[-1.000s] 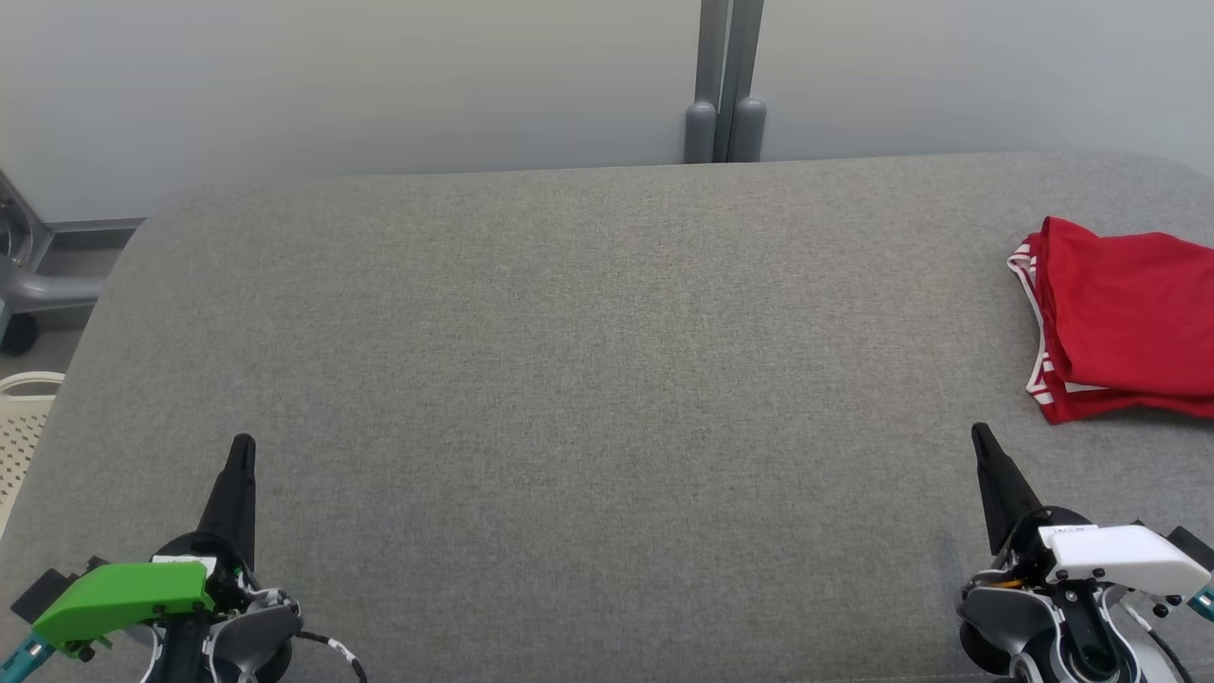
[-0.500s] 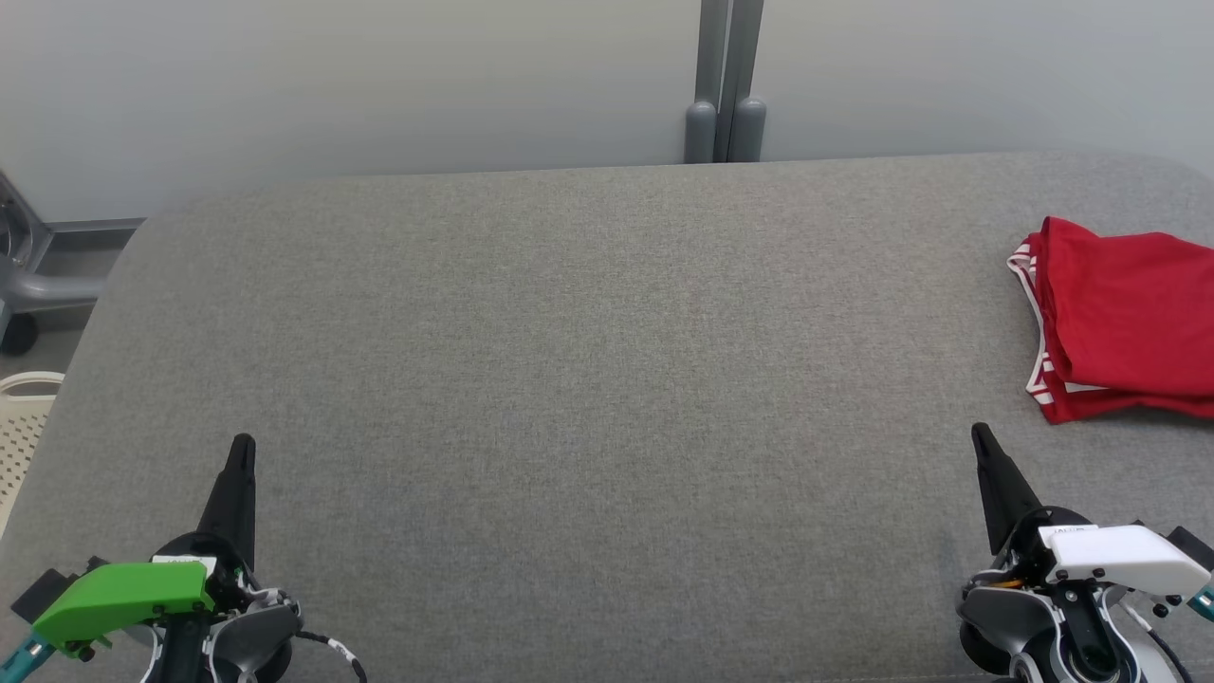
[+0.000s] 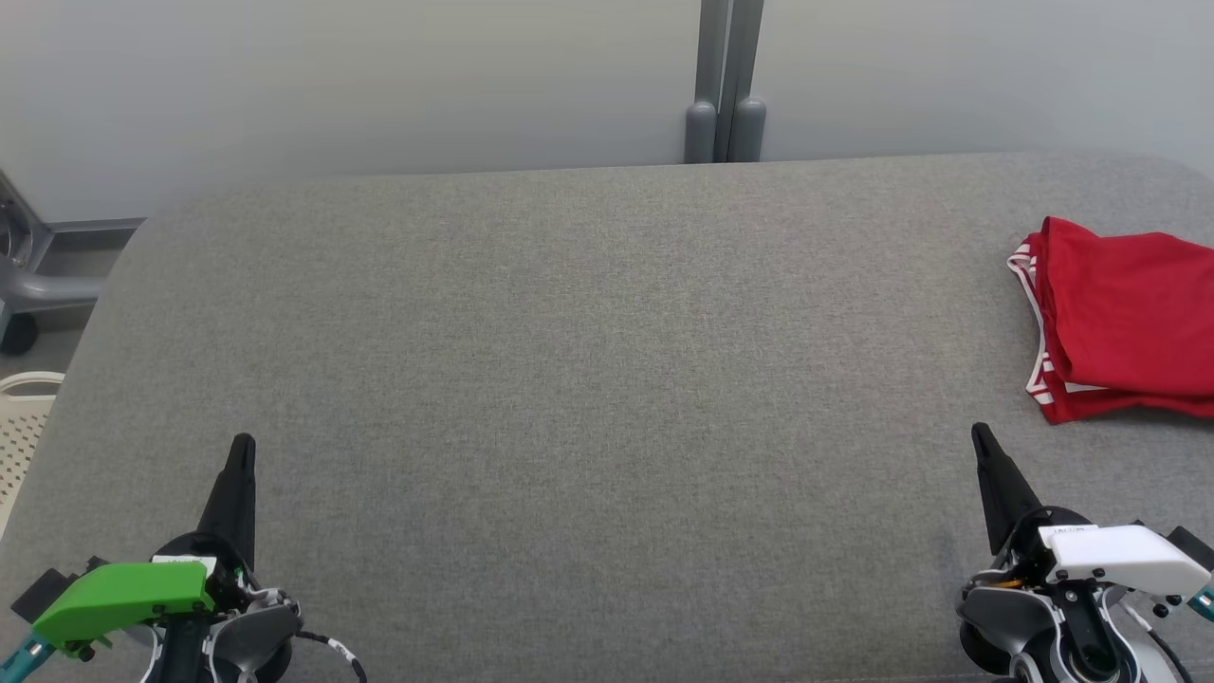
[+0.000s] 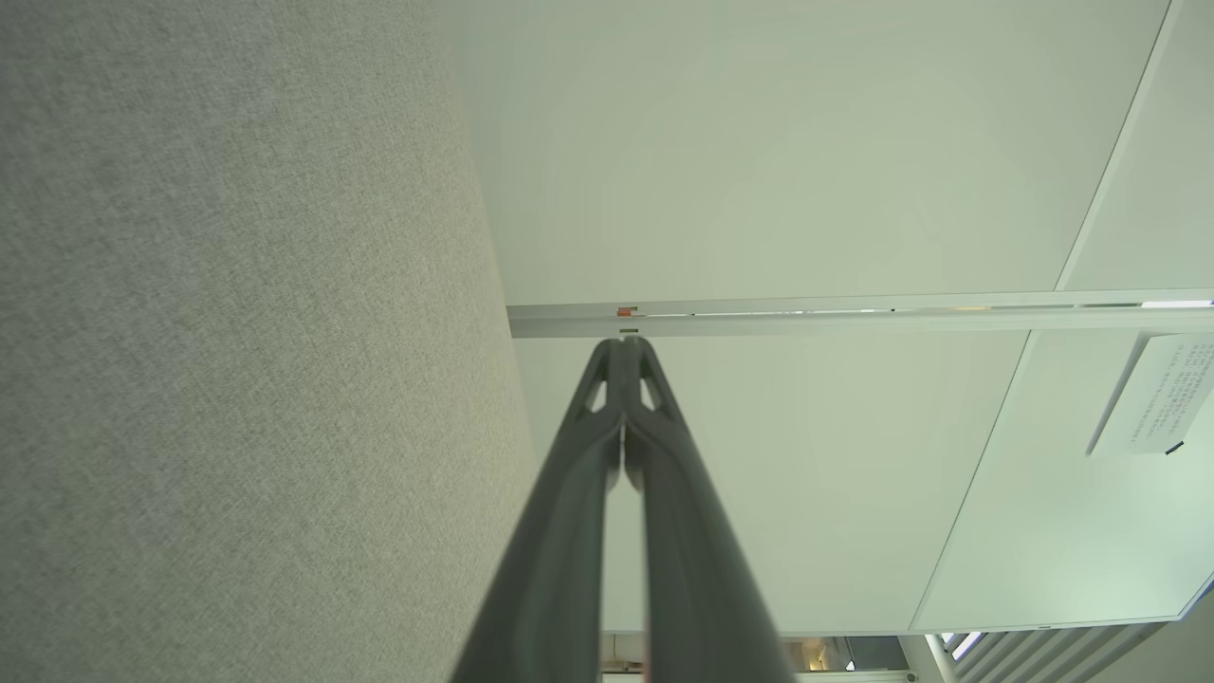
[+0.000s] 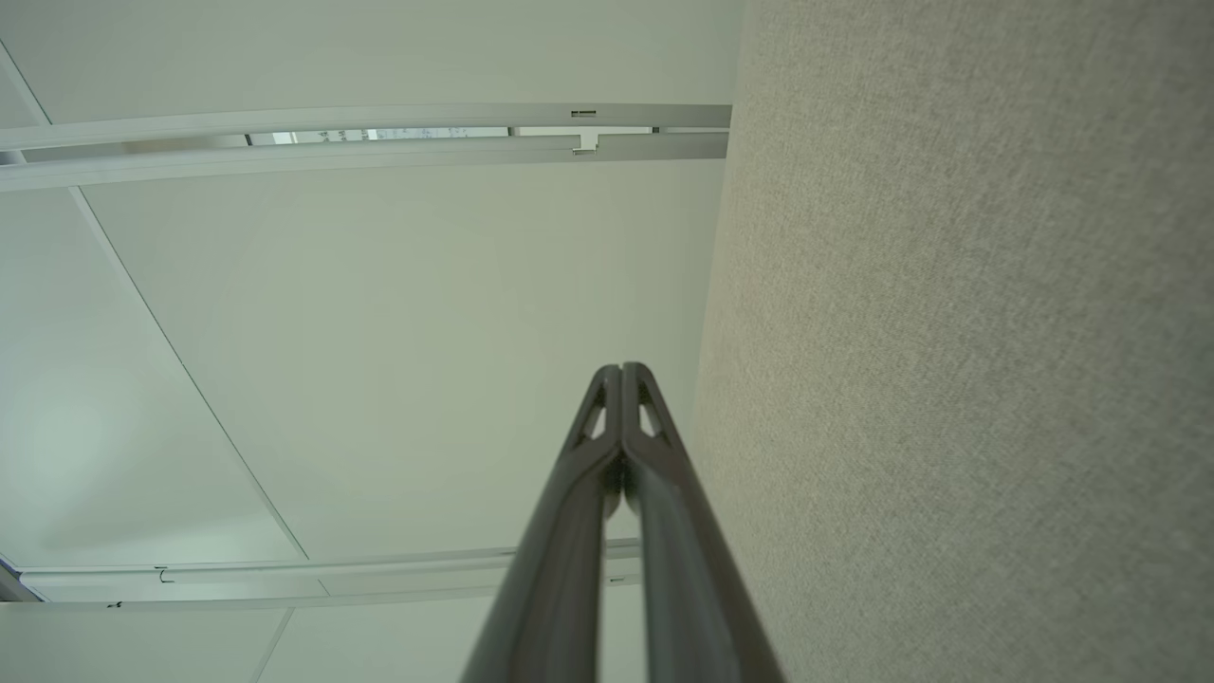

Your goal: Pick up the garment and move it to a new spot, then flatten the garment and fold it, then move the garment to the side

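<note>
The garment (image 3: 1124,318) is red cloth with white-striped trim along its left edge. It lies in loose doubled layers at the far right of the gray upholstered surface (image 3: 588,379), with its right part cut off by the edge of the head view. The right gripper (image 3: 979,432) rests nearer the robot than the garment, close to its lower left corner but apart from it. The left gripper (image 3: 243,441) is well apart from the garment, at the opposite side of the surface. In the head view each gripper reads as a single dark spike. The wrist views give the detail: the left gripper (image 4: 623,343) and the right gripper (image 5: 621,370) each have both fingers pressed together at the tips, with nothing between them. Those views also take in pale wall panels and metal rails beside the gray fabric. The left wrist view catches a posted paper sheet (image 4: 1152,394) whose printed lines are too small to read. The head view shows a green cover (image 3: 119,593) on the left wrist and a white cover (image 3: 1124,558) on the right, and the tiny labels by them are illegible. A gray post (image 3: 726,85) stands behind the surface, and a cream perforated basket (image 3: 24,417) sits at the left edge.
</note>
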